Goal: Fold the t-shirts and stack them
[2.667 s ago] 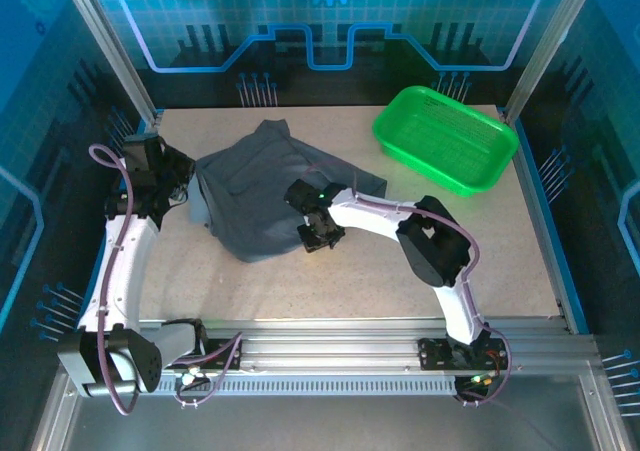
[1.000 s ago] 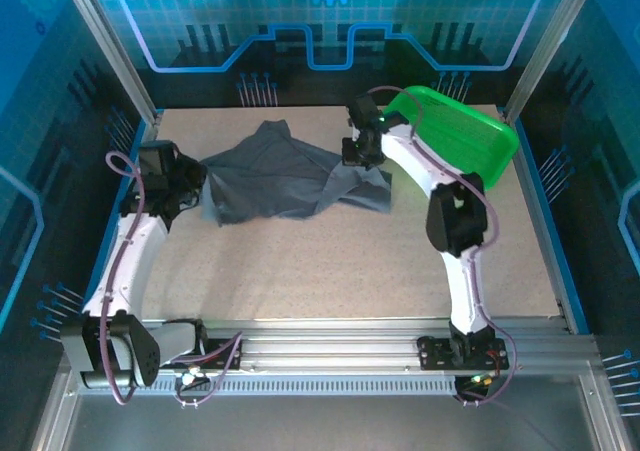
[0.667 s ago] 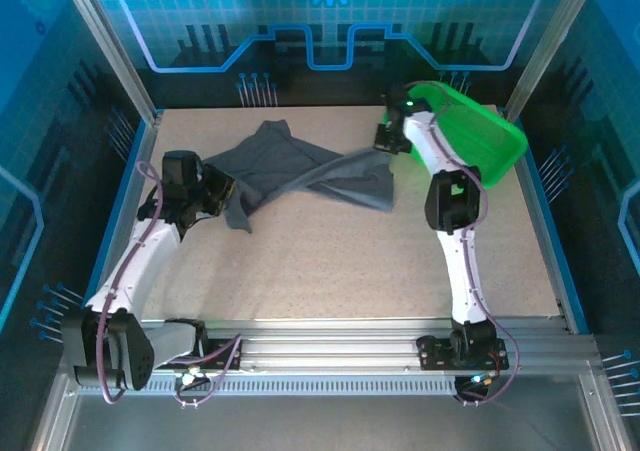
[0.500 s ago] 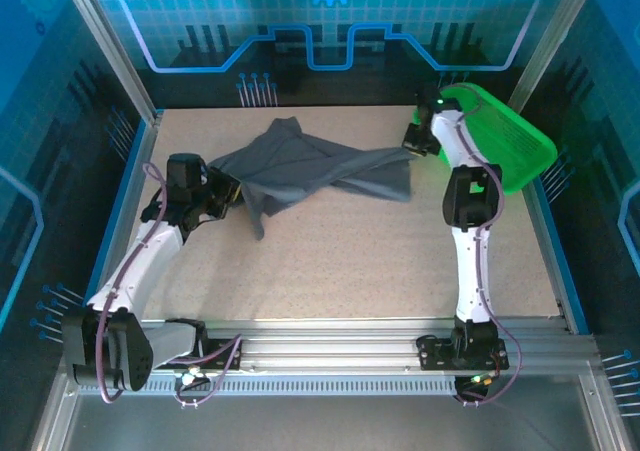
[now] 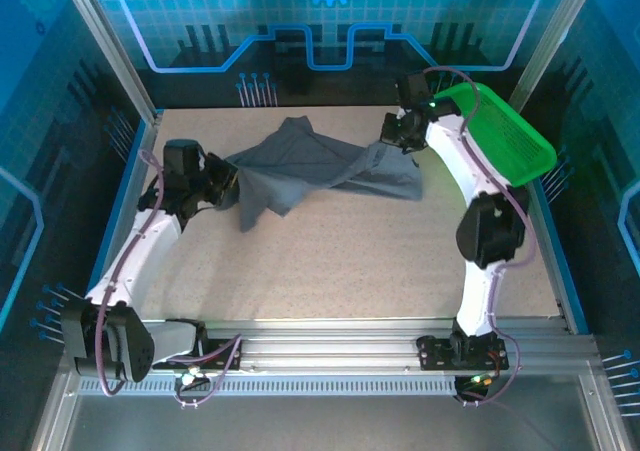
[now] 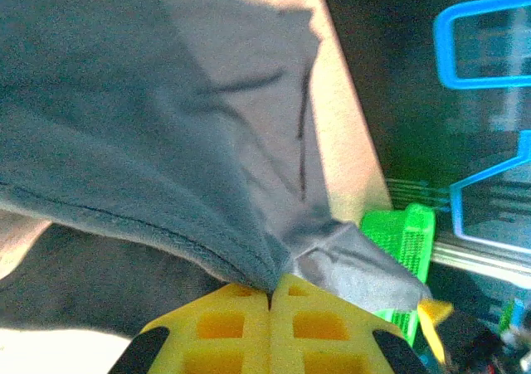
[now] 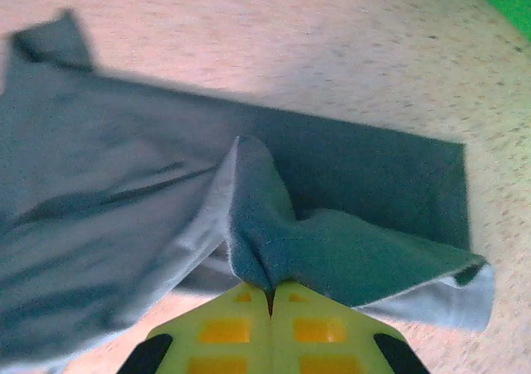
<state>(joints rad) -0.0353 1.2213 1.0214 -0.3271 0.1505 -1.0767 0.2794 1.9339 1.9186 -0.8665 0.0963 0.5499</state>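
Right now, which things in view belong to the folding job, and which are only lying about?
Job: dark slate-grey soft fabric t-shirt; left gripper and right gripper, both shut on it.
Lying about: green plastic mesh basket, far right corner.

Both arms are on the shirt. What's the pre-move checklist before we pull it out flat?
1. Left gripper shut on the t-shirt: ok, fabric is pinched between the closed yellow fingers.
2. Right gripper shut on the t-shirt: ok, a fold is clamped.
3. Fabric flat between the grippers: not ok, it is twisted and bunched, with a flap hanging near the left gripper.
4. Matching corners gripped: cannot tell.
5. Green basket apart from the right arm: cannot tell, the arm overlaps its left rim in the top view.
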